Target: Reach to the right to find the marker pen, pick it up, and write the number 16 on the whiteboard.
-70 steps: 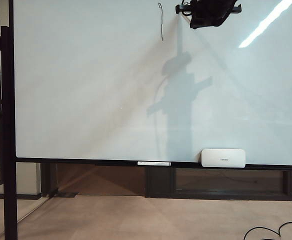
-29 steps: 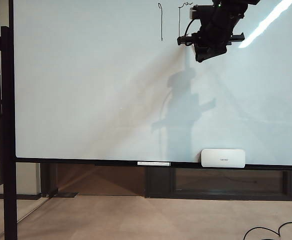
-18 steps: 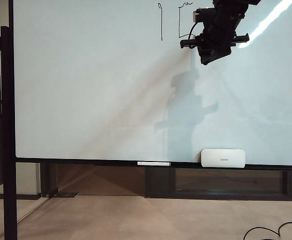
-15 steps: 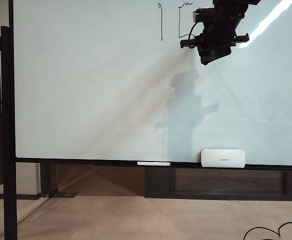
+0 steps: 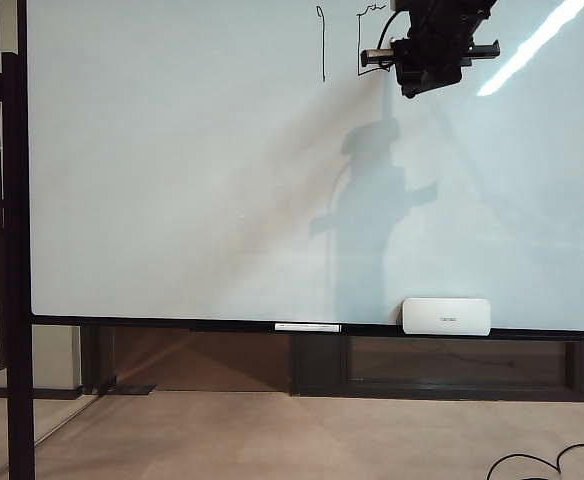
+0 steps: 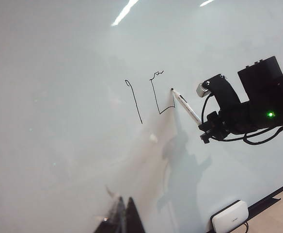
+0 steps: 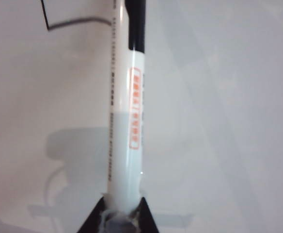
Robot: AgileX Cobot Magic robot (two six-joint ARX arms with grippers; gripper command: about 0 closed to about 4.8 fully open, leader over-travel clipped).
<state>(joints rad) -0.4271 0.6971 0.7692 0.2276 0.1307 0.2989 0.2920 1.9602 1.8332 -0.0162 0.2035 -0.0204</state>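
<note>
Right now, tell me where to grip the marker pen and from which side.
Grip the marker pen at its tail, coming from behind along its length, fingers across the round barrel; that leaves the black tip free on the whiteboard. The right gripper, high beside the unfinished 6, holds it so. The left gripper hangs apart, facing the board.

Even bright light; ceiling-strip glare on whiteboard (image 5: 172, 180); soft arm shadow; right wrist view blurred.
</note>
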